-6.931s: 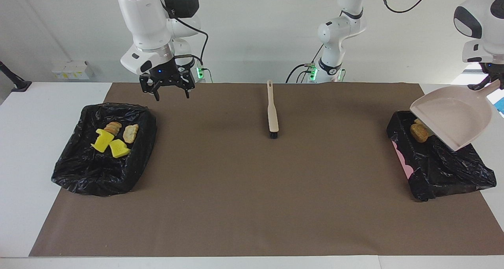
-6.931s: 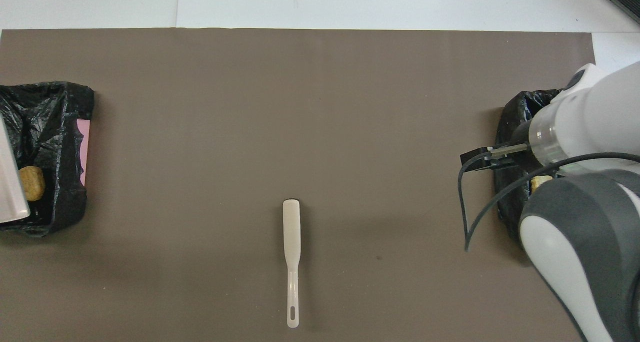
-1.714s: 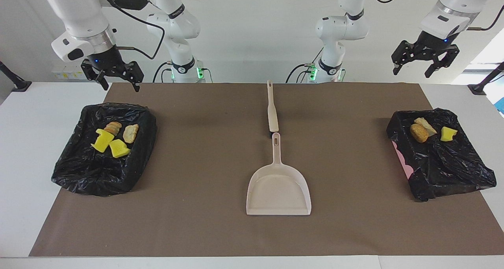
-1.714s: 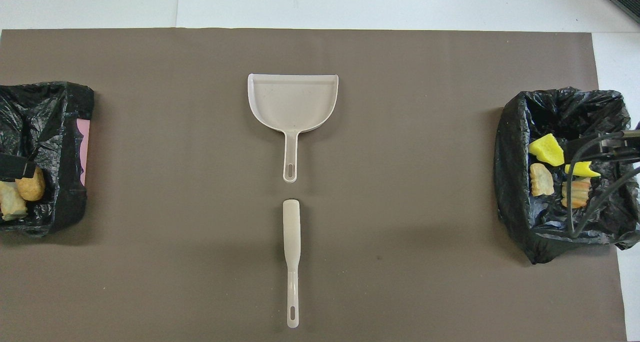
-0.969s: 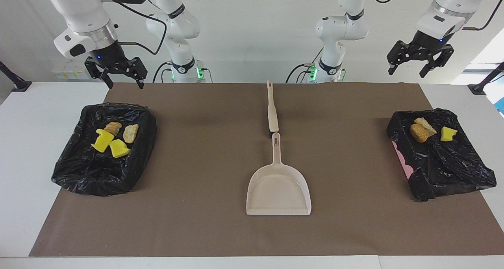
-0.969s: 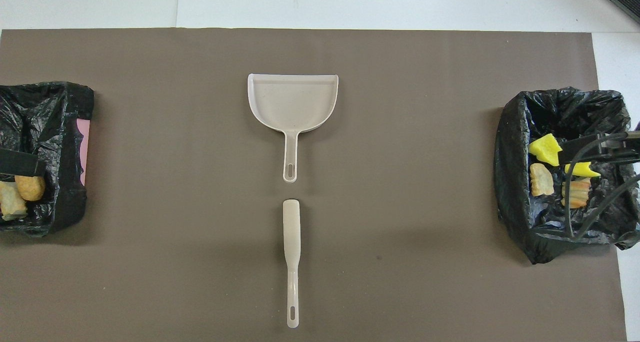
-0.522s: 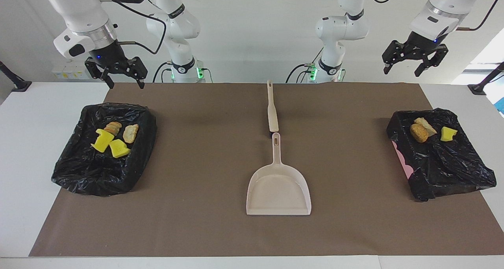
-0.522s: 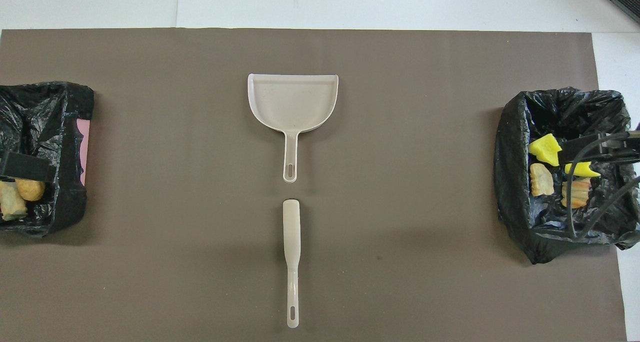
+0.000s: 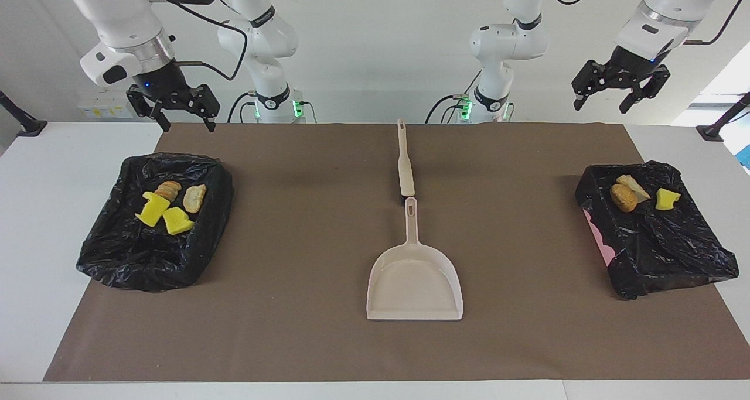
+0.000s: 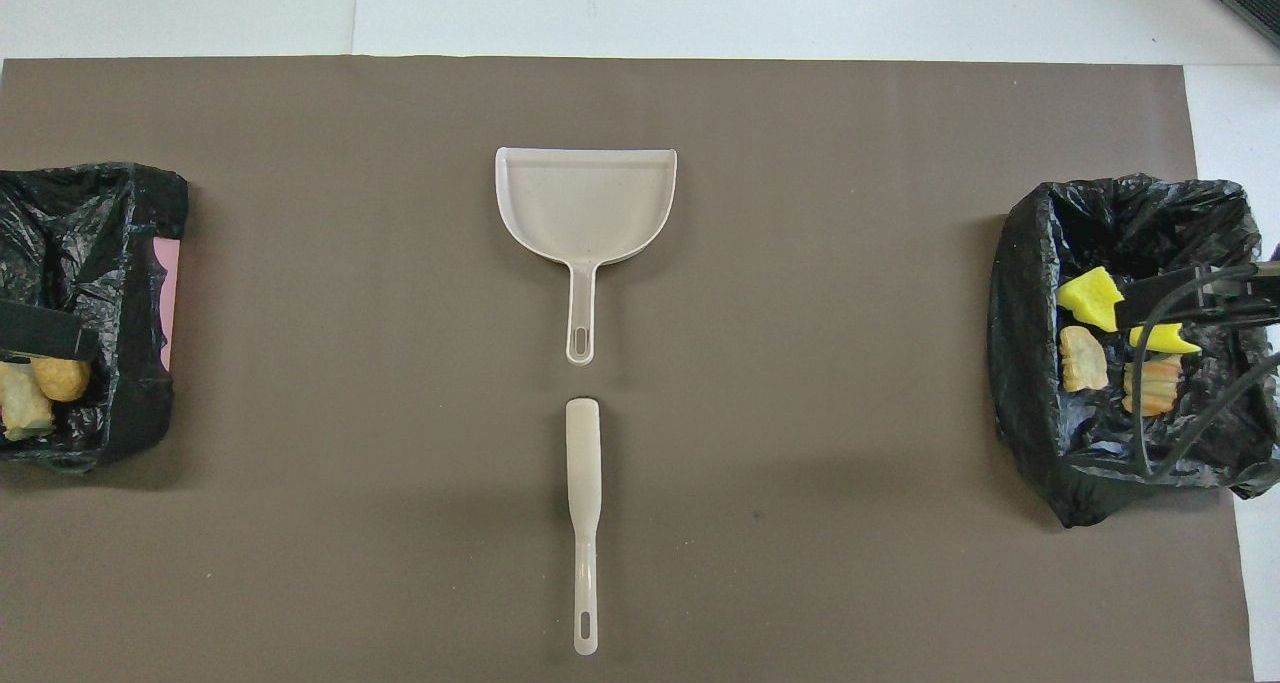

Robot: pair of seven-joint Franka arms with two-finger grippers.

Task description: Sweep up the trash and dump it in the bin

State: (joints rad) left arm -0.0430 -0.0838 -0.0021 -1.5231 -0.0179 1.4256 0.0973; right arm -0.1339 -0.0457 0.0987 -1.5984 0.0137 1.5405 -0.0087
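Yellow and tan trash lies in two black-lined bins: four lumps at 6 o'clock of the right pincer, three lumps at 6 o'clock of the left pincer. Both pincers hang raised, wide and empty, well apart from the trash.

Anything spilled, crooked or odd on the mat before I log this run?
Nothing stands out. All trash sits inside the two black-lined bins; the dustpan and brush lie in line mid-mat. Left gripper and right gripper hang open, empty.
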